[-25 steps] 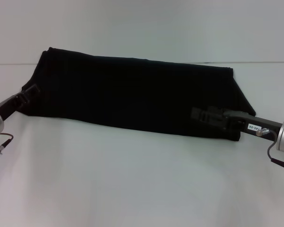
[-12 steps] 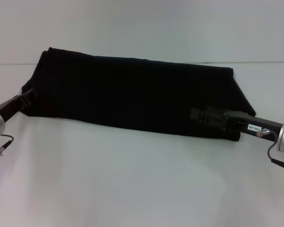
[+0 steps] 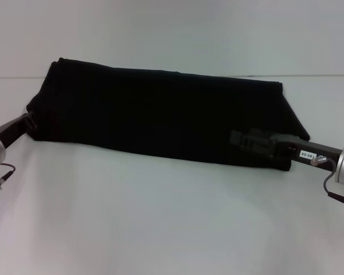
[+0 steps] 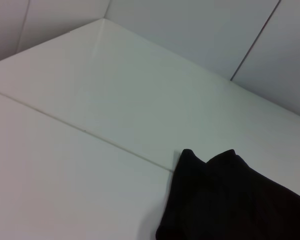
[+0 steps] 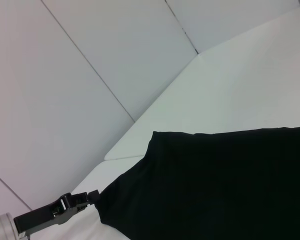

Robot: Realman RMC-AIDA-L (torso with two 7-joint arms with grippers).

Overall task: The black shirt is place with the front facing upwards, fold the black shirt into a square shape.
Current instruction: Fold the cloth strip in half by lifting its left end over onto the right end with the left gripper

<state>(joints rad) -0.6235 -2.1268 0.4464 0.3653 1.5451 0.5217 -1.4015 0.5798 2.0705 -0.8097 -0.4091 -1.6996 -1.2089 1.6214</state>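
The black shirt (image 3: pixel 160 120) lies across the white table (image 3: pixel 160 223) as a long folded band. Left gripper (image 3: pixel 27 117) sits at its left end, right gripper (image 3: pixel 241 139) over its right; grip on either I cannot tell. Next, likely an end-to-end fold towards a square. Pale panelled walls (image 5: pixel 65 75) behind
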